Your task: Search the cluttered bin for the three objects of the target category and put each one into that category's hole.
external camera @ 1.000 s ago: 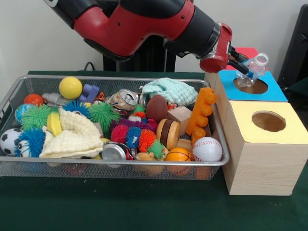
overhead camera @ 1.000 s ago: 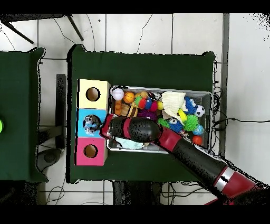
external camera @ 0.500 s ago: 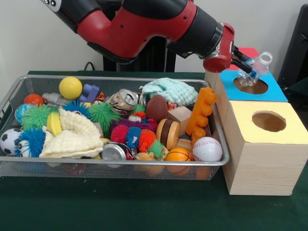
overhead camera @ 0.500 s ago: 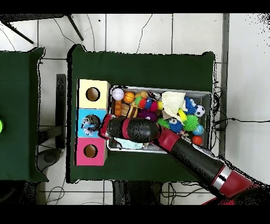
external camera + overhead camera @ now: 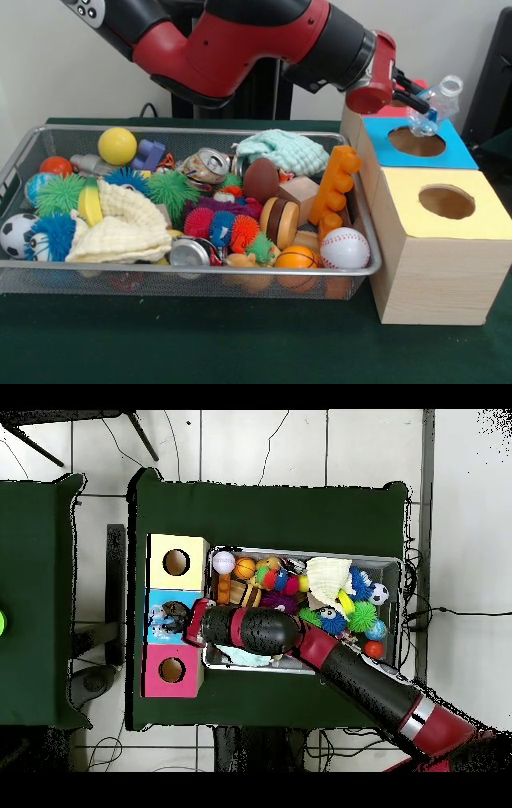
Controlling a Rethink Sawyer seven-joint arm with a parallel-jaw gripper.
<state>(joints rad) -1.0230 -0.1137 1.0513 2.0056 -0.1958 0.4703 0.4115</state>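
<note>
The Sawyer arm's pincer (image 5: pixel 418 96) is clamped on a clear plastic bottle (image 5: pixel 433 106), holding it in the air just above the round hole (image 5: pixel 416 142) in the blue-topped box (image 5: pixel 456 152), at the right of the wire bin (image 5: pixel 364 210). Seen from the front, the bottle hangs a little to the right of the hole's centre and slightly beyond it, tilted, its long axis running up and to the right with the open neck uppermost; the drop will likely call for bringing its lower end over the opening. The bottle is transparent and crumpled, with blue showing at its middle. From overhead it sits over the middle, blue box (image 5: pixel 159 627) of the three, between the yellow-topped box (image 5: pixel 176 562) and the pink one (image 5: pixel 172 670). A crushed can (image 5: pixel 206 165) lies among the balls and cloths in the bin on the green counter (image 5: pixel 240 344)
</note>
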